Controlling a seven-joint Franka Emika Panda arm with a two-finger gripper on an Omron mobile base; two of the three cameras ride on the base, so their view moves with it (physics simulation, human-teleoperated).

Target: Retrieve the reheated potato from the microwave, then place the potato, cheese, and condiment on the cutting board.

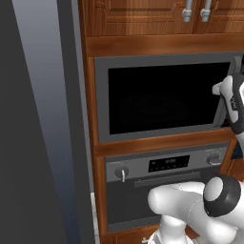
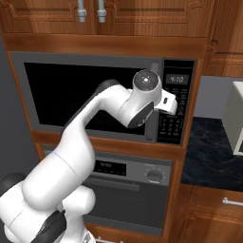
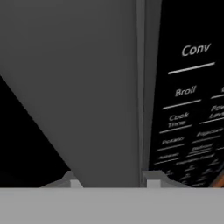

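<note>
The microwave [image 1: 162, 97] is built into the wood cabinetry, and its black glass door [image 2: 71, 92] lets nothing inside show. My gripper [image 3: 111, 183] is open, pressed up to the door's right side, with the grey door frame [image 3: 100, 87] between its fingertips. The dark keypad [image 3: 188, 109] lies just right of it. My white hand [image 2: 163, 102] hangs in front of the seam between door and keypad [image 2: 173, 126], and it also shows at the right edge [image 1: 232, 100]. The potato, cheese, condiment and cutting board are out of view.
A grey wall oven [image 1: 167, 167] with a bar handle sits directly under the microwave. A tall dark panel [image 1: 43, 119] walls off the left. To the right is a dark stone counter [image 2: 209, 147] bearing a white toaster oven [image 2: 237, 118]. Wooden cabinets [image 2: 142, 19] hang above.
</note>
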